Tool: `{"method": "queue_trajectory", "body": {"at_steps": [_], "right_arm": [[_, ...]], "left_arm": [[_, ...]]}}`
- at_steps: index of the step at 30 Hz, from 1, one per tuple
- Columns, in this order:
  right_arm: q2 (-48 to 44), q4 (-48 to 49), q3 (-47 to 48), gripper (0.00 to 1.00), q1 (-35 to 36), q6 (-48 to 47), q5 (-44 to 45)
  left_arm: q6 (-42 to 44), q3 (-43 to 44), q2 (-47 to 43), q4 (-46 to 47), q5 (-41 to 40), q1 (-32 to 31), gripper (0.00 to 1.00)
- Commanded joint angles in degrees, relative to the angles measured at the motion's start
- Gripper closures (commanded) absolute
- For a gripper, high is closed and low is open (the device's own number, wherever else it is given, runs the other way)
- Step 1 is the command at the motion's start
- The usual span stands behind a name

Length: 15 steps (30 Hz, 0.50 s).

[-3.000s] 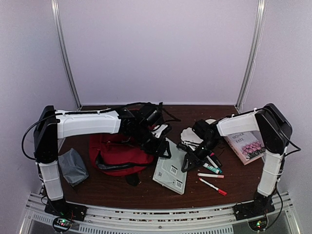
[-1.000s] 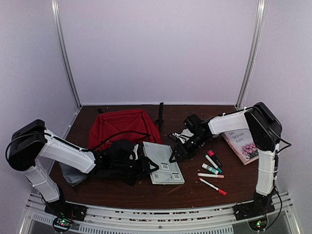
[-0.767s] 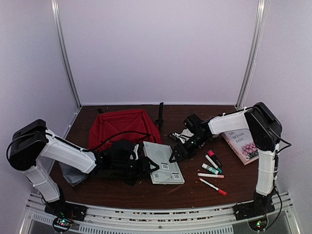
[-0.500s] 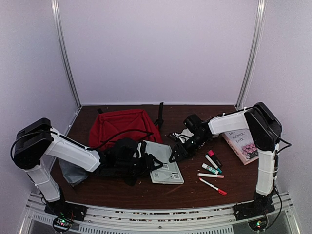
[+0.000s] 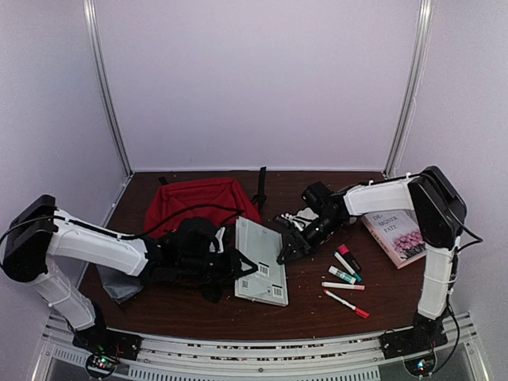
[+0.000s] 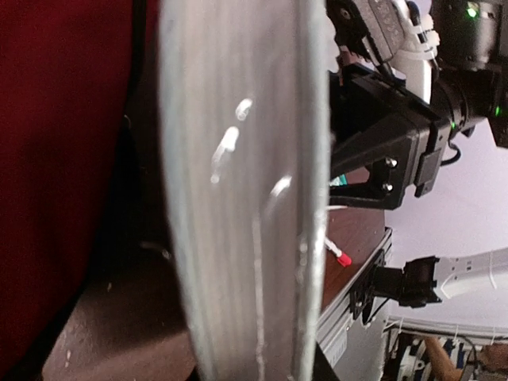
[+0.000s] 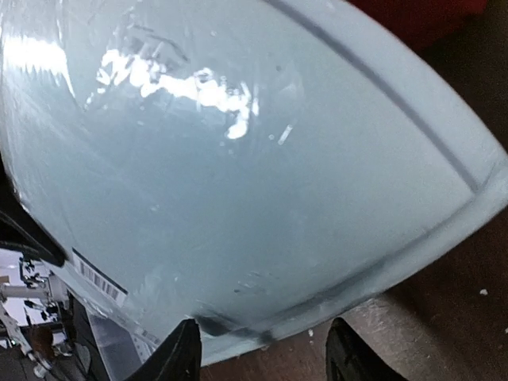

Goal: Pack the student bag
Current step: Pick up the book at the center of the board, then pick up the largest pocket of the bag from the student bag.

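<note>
The student bag [image 5: 198,202], a red backpack, lies flat at the back left, and its red fabric [image 6: 63,159] fills the left of the left wrist view. A pale grey-blue book [image 5: 262,266] is tipped up on edge just right of it. My left gripper [image 5: 232,266] is shut on the book's left side, so the book's edge [image 6: 238,198] fills that wrist view. My right gripper [image 5: 284,252] stands open at the book's right edge. In the right wrist view the book's cover [image 7: 238,159] sits just ahead of the spread fingertips [image 7: 181,353], and nothing lies between them.
Several markers [image 5: 345,274] lie on the brown table [image 5: 317,313] to the right, one of them red-capped [image 6: 343,259]. A flowered book [image 5: 397,234] lies at the far right. A grey pouch [image 5: 115,282] sits under the left arm. Something white [image 5: 305,216] lies behind the right gripper.
The left gripper has closed on the grey-blue book and tipped it up from lying flat. The right gripper has moved a little sideways and up and stays open.
</note>
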Motion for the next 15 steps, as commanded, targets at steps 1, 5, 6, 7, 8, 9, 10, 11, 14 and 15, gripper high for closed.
{"method": "queue_trajectory", "body": {"at_steps": [1,5,6,7,8,9,10,11,14,15], "right_arm": [[-9.88,-12.07,4.03,0.46,0.04,-13.32,-2.77],[-15.81,-13.87,5.17,0.44,0.19,-20.67,-1.43],[-16.47,-13.5,5.45,0.43,0.4,-21.43,-0.77],[-16.55,-13.19,6.26,0.43,0.78,-21.92,0.81],[-16.39,-12.94,7.41,0.43,1.29,-22.25,2.94],[-15.7,-12.8,8.7,0.44,1.88,-22.51,4.85],[-15.03,-12.48,10.07,0.45,2.57,-22.81,6.65],[-14.2,-11.87,11.01,0.46,3.47,-22.97,8.21],[-12.44,-10.3,13.29,0.46,7.53,-24.7,14.25],[-12.04,-9.25,13.58,0.46,9.01,-24.89,16.31]], "left_arm": [[13.14,7.19,-15.05,-12.03,-2.46,-0.51,1.0],[19.29,10.3,-27.35,-31.98,-10.61,-0.02,1.0],[19.85,11.09,-30.21,-36.65,-12.24,0.26,1.0],[20.22,11.78,-32.87,-40.88,-13.73,0.69,1.0],[20.28,12.52,-35.41,-44.75,-15.41,1.14,1.0],[20.36,13.08,-37.69,-48.39,-17.04,1.51,1.0],[20.5,13.43,-40.04,-51.34,-18.72,1.81,1.0],[20.61,13.82,-42.14,-54.29,-20.5,1.95,1.0],[20.15,15.2,-46.61,-63.7,-24.96,2.94,1.0],[19.81,15.57,-47.8,-65.75,-26.24,3.01,1.0]]}}
